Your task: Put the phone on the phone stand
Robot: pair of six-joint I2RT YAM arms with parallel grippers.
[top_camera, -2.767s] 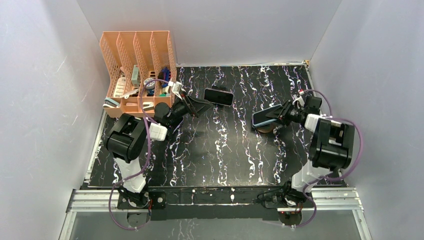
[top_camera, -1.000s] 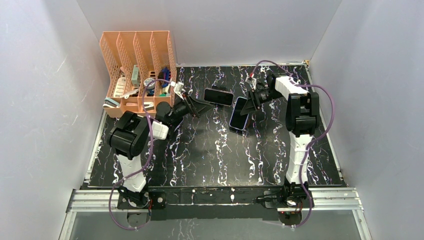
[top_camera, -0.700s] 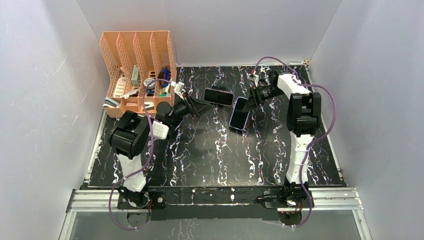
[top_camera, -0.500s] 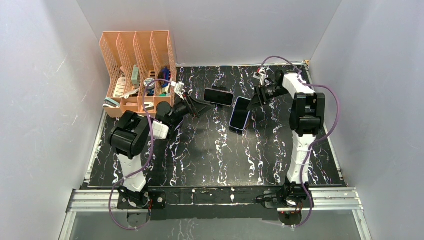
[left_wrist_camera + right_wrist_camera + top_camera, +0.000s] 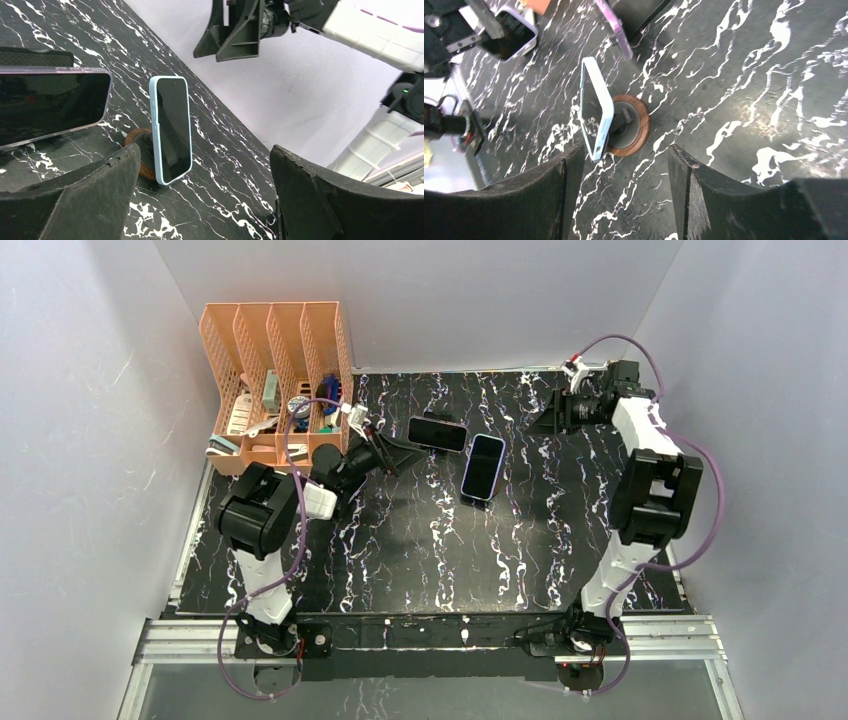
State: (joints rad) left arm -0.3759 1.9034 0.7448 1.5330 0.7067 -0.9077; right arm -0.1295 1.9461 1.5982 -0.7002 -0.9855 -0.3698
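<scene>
The phone, dark-screened in a light blue case, leans upright on the phone stand, a round wooden base with a dark post. The left wrist view shows the phone standing alone with the stand behind it. My right gripper hangs open and empty to the phone's far right, well apart from it. In its own view the right gripper frames the phone from behind. My left gripper is open and empty, left of the phone; its jaws stand wide.
A second phone in a pink-edged case lies tilted just in front of my left gripper, also seen as the pink-edged phone. An orange file organiser with several small items stands at the back left. Grey walls close in the table.
My right gripper has let go of the phone, opened wider and drawn back to the far right corner. The phone stays on the stand. The left arm has not moved.
</scene>
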